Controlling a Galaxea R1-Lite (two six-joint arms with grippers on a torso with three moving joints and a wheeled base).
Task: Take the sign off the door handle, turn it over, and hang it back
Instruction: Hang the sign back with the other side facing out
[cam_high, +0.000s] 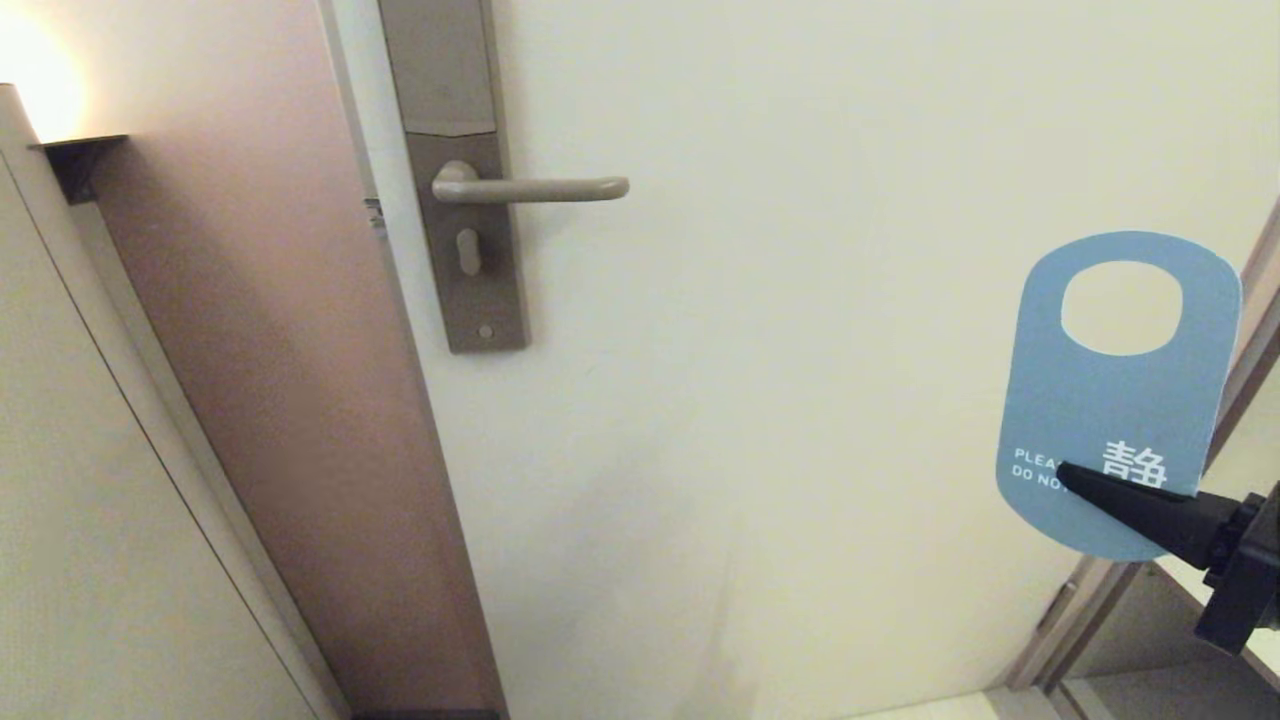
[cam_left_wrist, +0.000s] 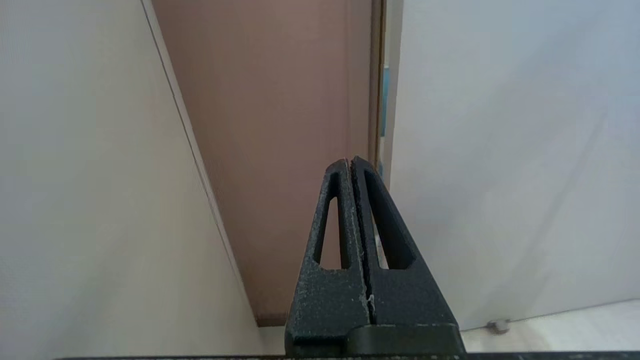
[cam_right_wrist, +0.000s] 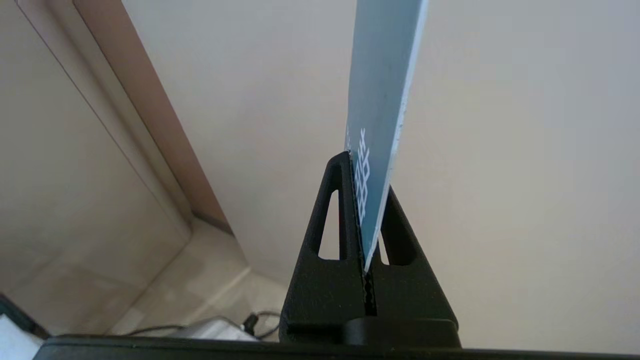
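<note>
One blue sign is pinched at its lower end by the right gripper, far right of the bare door handle; the left gripper, fingers closed on nothing, points at the door edge.

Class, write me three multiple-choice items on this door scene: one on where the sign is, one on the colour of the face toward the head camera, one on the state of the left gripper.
1. Where is the sign?
A. hanging on the door handle
B. held by the right gripper, off to the handle's right and lower
C. lying on the floor

2. Which colour faces the head camera?
A. blue with white lettering
B. red
C. plain white

3. How is the left gripper?
A. shut on the sign
B. wide open
C. shut and empty

Answers: 1 B, the black fingers clamp the sign's lower part and the handle is bare; 2 A, the blue face shows; 3 C, its fingers meet with nothing between them.
</note>
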